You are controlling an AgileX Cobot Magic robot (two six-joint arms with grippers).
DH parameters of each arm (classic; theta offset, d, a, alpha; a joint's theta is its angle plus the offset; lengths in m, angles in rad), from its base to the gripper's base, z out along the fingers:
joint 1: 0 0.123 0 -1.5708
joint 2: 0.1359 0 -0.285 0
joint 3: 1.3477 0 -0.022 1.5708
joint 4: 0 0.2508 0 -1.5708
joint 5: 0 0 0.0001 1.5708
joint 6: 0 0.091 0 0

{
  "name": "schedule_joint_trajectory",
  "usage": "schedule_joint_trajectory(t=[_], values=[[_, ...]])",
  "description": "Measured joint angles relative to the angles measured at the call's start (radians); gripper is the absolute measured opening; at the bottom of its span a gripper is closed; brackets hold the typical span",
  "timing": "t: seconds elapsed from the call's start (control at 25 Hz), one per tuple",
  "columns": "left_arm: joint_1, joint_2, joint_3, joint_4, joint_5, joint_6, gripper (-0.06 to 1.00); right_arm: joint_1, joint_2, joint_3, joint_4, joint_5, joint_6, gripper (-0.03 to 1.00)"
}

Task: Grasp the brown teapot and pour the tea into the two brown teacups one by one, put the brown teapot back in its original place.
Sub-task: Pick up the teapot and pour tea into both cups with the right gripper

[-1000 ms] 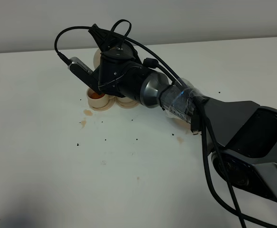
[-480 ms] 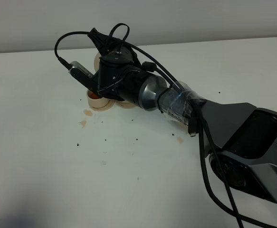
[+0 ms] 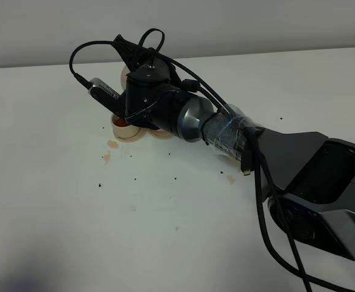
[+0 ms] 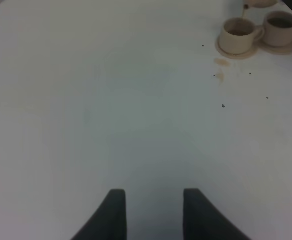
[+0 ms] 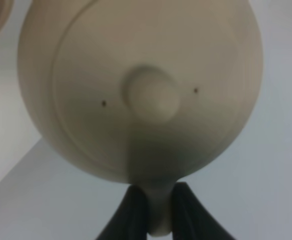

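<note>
Since a second ago our right arm has held still above the white table [image 3: 55, 213]; the cups have not moved. On the left, our left gripper [image 4: 153, 212] hangs above bare tabletop, its fingers parted and holding nothing. Further right, the two brown teacups [image 4: 261, 34] sit on their saucers touching side by side, with tea stains [image 3: 108, 151] on the table near them. Just above them our right gripper [image 5: 156, 210] is clamped on the handle of the brown teapot [image 5: 140, 90], lid knob facing the wrist camera.
</note>
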Motion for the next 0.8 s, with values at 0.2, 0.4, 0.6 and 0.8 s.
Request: schedule_joint_trajectory(t=[0.2,0.4,0.6,0.8], values=[[0.0,0.0,0.0,0.0,0.0,0.0,0.33,0.0,0.0,0.0,-0.021,0.01,0.0,0.13],[0.0,0.0,0.0,0.0,0.0,0.0,0.33,0.0,0.0,0.0,-0.041,0.013,-0.001,0.13],[0.0,0.0,0.0,0.0,0.0,0.0,0.33,0.004,0.0,0.0,-0.044,0.013,-0.001,0.13],[0.0,0.0,0.0,0.0,0.0,0.0,0.33,0.01,0.0,0.0,-0.048,0.013,-0.001,0.13]])
